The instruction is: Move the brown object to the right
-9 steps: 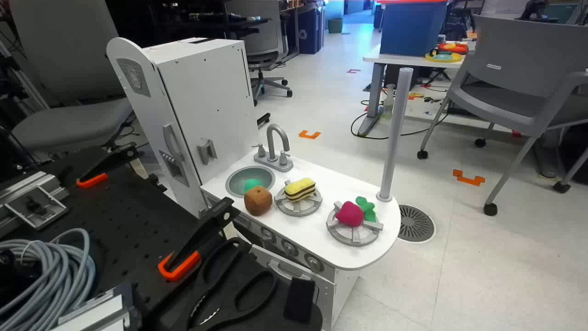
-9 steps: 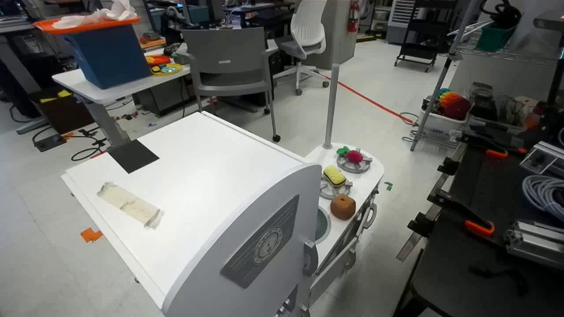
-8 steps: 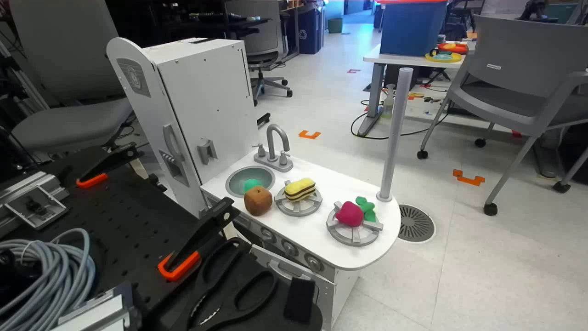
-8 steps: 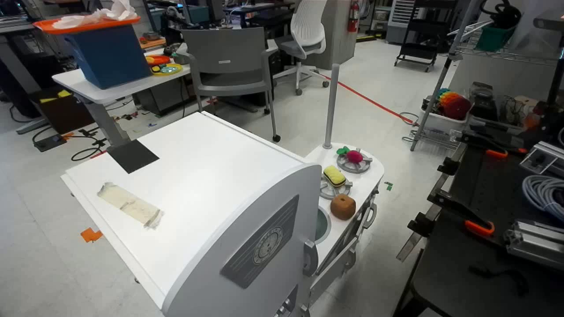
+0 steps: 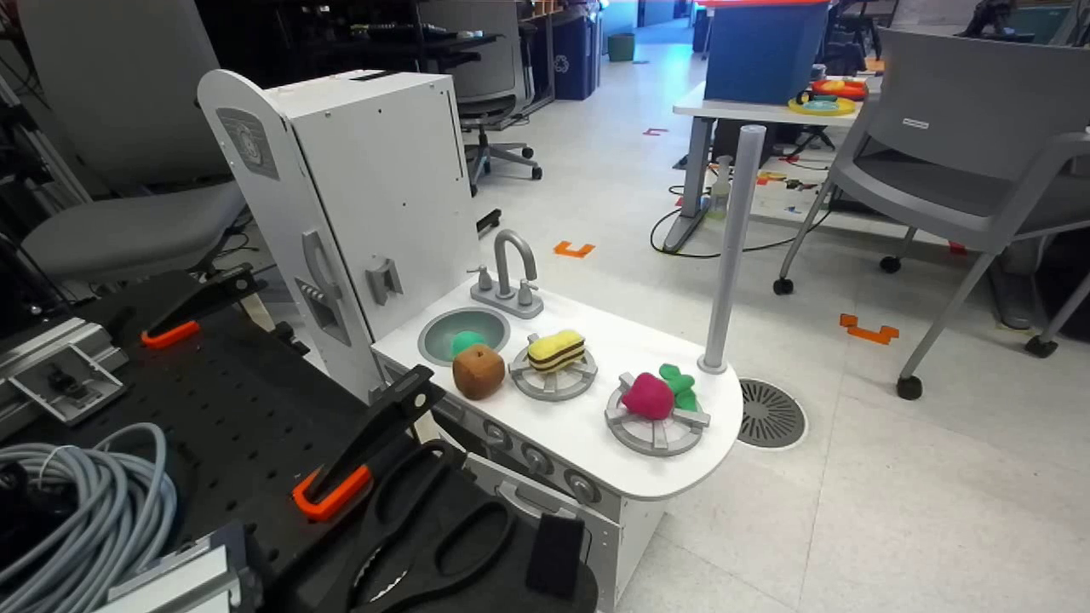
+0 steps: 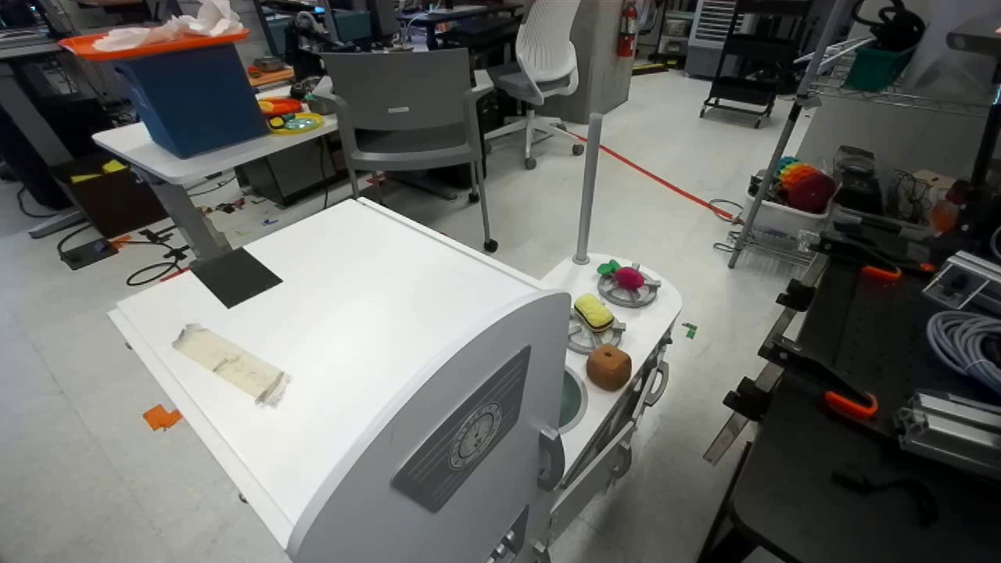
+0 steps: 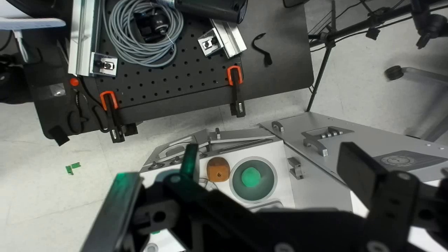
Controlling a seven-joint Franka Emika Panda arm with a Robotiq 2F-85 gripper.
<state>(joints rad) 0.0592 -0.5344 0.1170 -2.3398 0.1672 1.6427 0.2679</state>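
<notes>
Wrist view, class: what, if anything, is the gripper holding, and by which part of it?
Nothing is held: the fingers stand wide apart, and the brown object rests on the white counter beside the sink.

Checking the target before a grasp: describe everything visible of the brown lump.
The brown lump is a small, blocky, rounded toy in matte orange-brown, soft-looking, perhaps felt or foam, with a dark dimple facing up. It sits on the white counter near the front edge, between the sink and the nearest burner. Nothing grips it; only the counter clearly touches it. Whether it also meets the sink rim or burner, I can't tell.
</notes>
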